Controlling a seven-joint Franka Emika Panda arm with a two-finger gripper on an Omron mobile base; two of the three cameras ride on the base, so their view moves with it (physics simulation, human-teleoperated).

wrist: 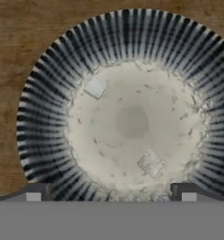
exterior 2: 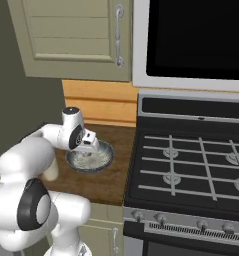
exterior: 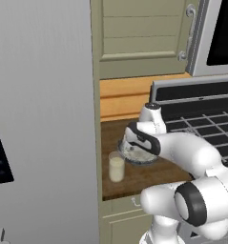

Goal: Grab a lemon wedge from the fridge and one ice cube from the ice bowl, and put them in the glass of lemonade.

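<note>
Over the ice bowl (wrist: 43, 117) the spread pincer (wrist: 111, 194) hangs, its fingertips cut off below.

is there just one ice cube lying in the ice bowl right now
No, the hand view shows two ice cubes in the ice bowl: one near its ribbed wall, another nearer the gripper.

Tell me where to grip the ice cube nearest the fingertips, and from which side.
Take the nearer ice cube across two opposite flat faces, coming straight down from above. It lies flat and alone on the ice bowl floor, apart from the other cube, and the open gripper already looks down into the bowl.
</note>
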